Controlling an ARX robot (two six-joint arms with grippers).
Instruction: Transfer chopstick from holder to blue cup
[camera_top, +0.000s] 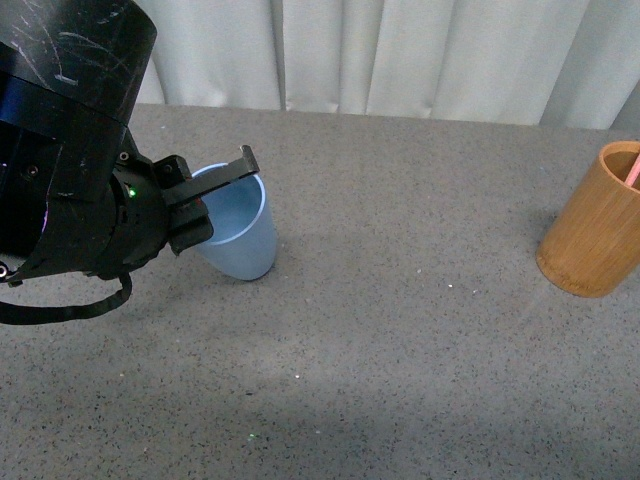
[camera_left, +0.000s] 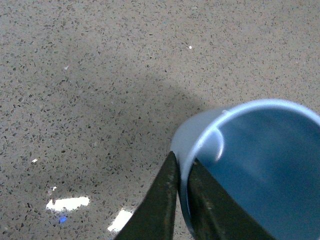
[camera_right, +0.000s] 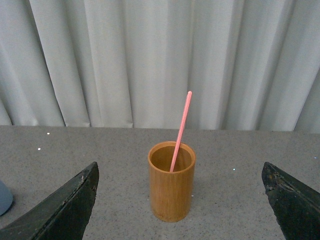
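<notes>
The light blue cup (camera_top: 240, 232) stands tilted on the grey table at the left. My left gripper (camera_top: 215, 195) is shut on its rim, one finger inside and one outside; the left wrist view shows the pinched rim and the cup (camera_left: 260, 165) with my left gripper (camera_left: 183, 170) on it. The orange-brown holder (camera_top: 595, 225) stands at the far right with a pink-red chopstick (camera_top: 634, 172) in it. In the right wrist view the holder (camera_right: 171, 189) stands upright ahead, the chopstick (camera_right: 181, 130) leaning out of it. My right gripper (camera_right: 180, 200) is open wide, short of the holder.
A pale curtain (camera_top: 400, 55) hangs behind the table's far edge. The grey speckled table (camera_top: 400, 350) stretches between cup and holder. A sliver of the blue cup shows at the right wrist view's edge (camera_right: 4, 199).
</notes>
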